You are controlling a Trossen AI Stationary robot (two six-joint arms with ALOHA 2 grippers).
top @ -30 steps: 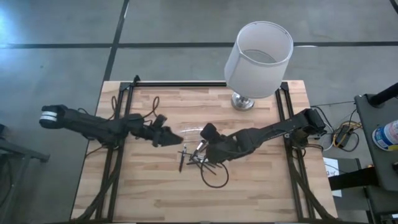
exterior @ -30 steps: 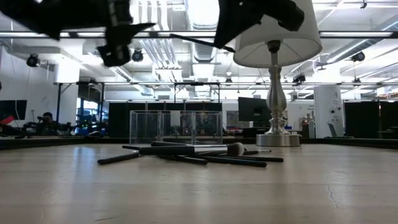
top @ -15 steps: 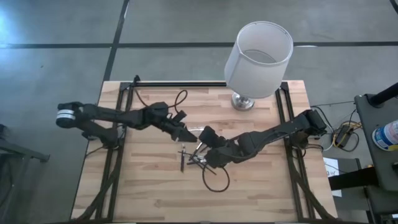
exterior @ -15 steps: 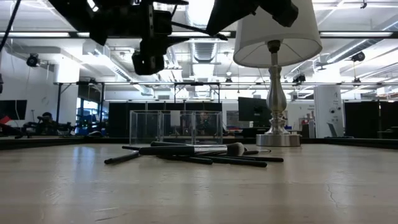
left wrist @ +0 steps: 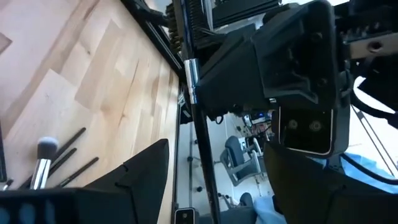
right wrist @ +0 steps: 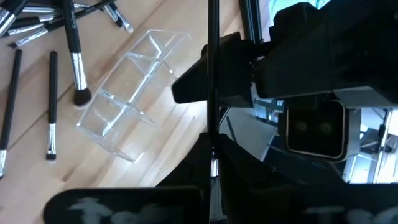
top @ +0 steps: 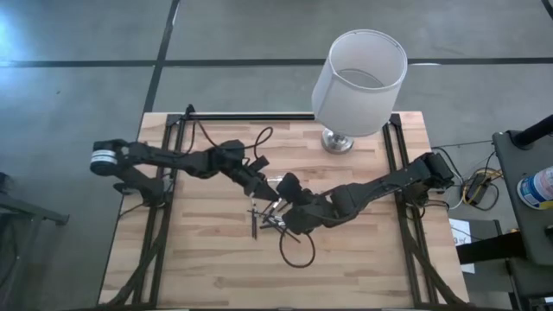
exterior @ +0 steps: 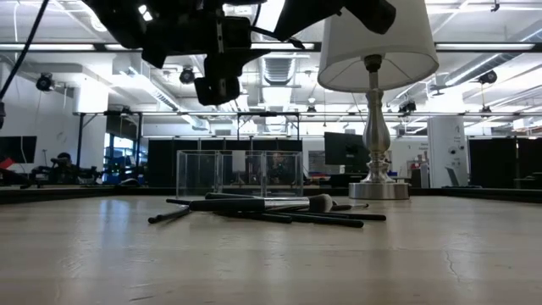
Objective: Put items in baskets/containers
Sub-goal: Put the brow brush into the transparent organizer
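Table [top: 207, 259]: wooden top; a black cable [top: 294, 250] loop hangs above it from the right arm, seen only in the high view.
Brushes [exterior: 262, 212]: a loose pile lies flat at mid-table, just in front of the tray in the low view; the right wrist view separates them into single sticks with silver ferrules, one with a dark tuft touching the tray's wall.
Tray [right wrist: 134, 102]: clear, with dividers, standing on the table just behind the pile; plain in the right wrist and low views, barely traceable from above.
Right gripper [top: 278, 205]: above the pile, clamped tight on one brush [right wrist: 211, 93], whose dark handle runs out past the fingers; the wrist views show this grip.
Left gripper [top: 262, 184]: raised over the tray, nose to nose with the right one; its fingers [left wrist: 146, 177] are spread wide, and the held brush passes between them without either finger closing on it.
Lamp [top: 357, 73]: white drum shade on a silver base, at the table's far right, well apart from the tray.
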